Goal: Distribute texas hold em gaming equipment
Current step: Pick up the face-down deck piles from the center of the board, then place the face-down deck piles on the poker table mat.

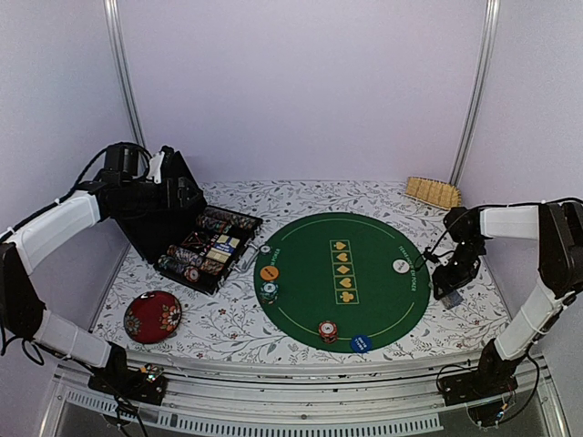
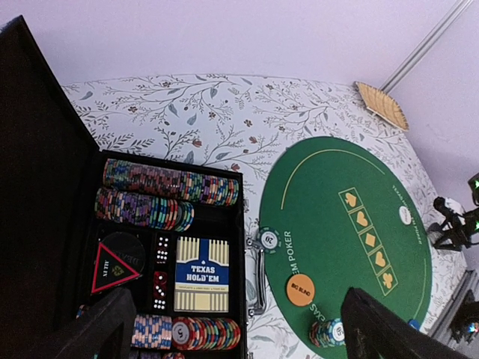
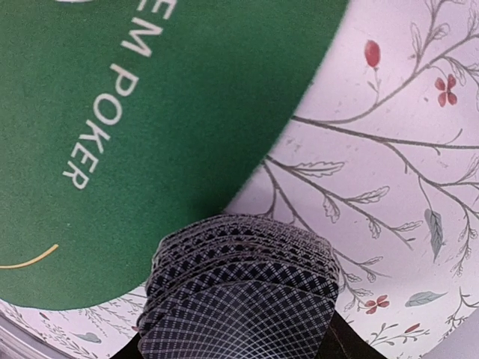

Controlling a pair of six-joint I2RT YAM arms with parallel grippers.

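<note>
My right gripper (image 1: 449, 289) hangs low over the tablecloth just right of the green poker mat (image 1: 342, 278), shut on a bowed stack of playing cards (image 3: 239, 292) with grey-blue patterned backs. My left gripper (image 2: 239, 336) stands open above the black case (image 1: 205, 246), nothing between its fingers. On the mat lie an orange disc (image 1: 269, 272), a white disc (image 1: 400, 266), a blue disc (image 1: 361, 343), a green chip stack (image 1: 268, 291) and a red chip stack (image 1: 328, 330). The case holds rows of chips (image 2: 168, 183) and a Texas Hold'em card box (image 2: 201, 273).
A dark red floral dish (image 1: 152, 316) sits at the front left. A tan woven piece (image 1: 433, 191) lies at the back right by a frame post. The case's open lid (image 2: 41, 187) rises at the left. One chip (image 2: 269, 239) rests on the mat's left edge.
</note>
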